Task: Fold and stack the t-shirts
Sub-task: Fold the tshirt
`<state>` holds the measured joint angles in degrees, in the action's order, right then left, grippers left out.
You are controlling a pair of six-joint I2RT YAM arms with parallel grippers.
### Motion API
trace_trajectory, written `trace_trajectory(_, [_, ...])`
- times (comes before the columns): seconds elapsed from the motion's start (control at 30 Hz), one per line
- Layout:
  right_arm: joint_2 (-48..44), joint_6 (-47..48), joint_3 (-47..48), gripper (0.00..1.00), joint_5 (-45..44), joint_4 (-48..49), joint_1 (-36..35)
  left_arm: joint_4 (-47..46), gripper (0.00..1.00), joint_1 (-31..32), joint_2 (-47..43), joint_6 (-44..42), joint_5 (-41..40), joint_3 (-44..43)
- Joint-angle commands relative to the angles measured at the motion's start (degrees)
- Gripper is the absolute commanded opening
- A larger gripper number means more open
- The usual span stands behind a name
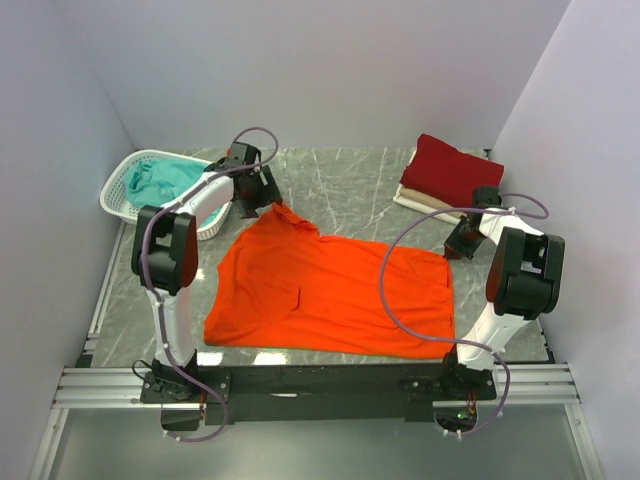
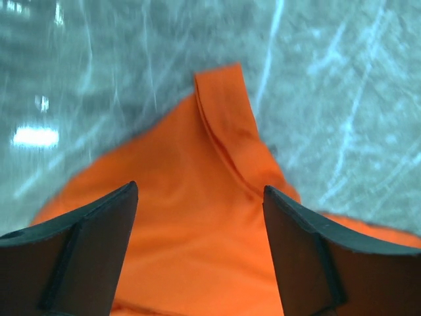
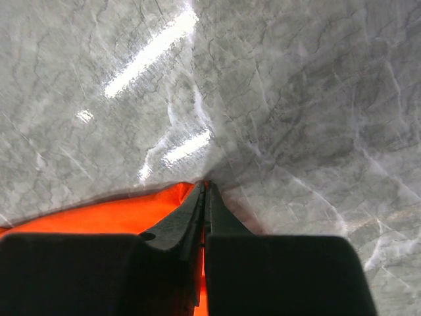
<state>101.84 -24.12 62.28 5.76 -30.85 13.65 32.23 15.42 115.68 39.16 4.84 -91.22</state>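
Observation:
The bright orange t-shirt (image 1: 330, 295) lies spread on the marble table. My left gripper (image 1: 262, 205) is open just above its far left corner, where a sleeve (image 2: 227, 112) points away; the fingers (image 2: 92, 237) straddle orange cloth without holding it. My right gripper (image 1: 458, 243) is shut on the shirt's far right corner; orange cloth (image 3: 118, 214) shows pinched between the closed fingers (image 3: 207, 197). The dark red t-shirt (image 1: 450, 170) lies folded on the cream-white one (image 1: 418, 200) at the back right. The teal t-shirt (image 1: 165, 180) is crumpled in the basket.
A white plastic lattice basket (image 1: 122, 187) stands at the back left, close to my left arm. Grey walls close the table in on three sides. A metal rail (image 1: 320, 385) runs along the near edge, with both arm bases.

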Motion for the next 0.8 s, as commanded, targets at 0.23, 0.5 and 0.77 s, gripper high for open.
trace_trajectory(0.23, [-1.7,0.3,-1.0,0.0,-0.9,-0.7,-0.2,-0.1,0.63,-0.7,8.4,-2.7,-2.1,-10.4])
trace_trajectory(0.5, [-2.0,0.6,-1.1,0.0,-0.7,-1.1,-0.2,-1.2,0.53,-0.7,12.9,-2.7,-1.7,-14.3])
trace_trajectory(0.77, [-2.2,0.4,-1.3,0.0,0.2,-1.0,-0.2,-1.6,0.47,-0.6,16.5,-3.1,-2.2,-16.9])
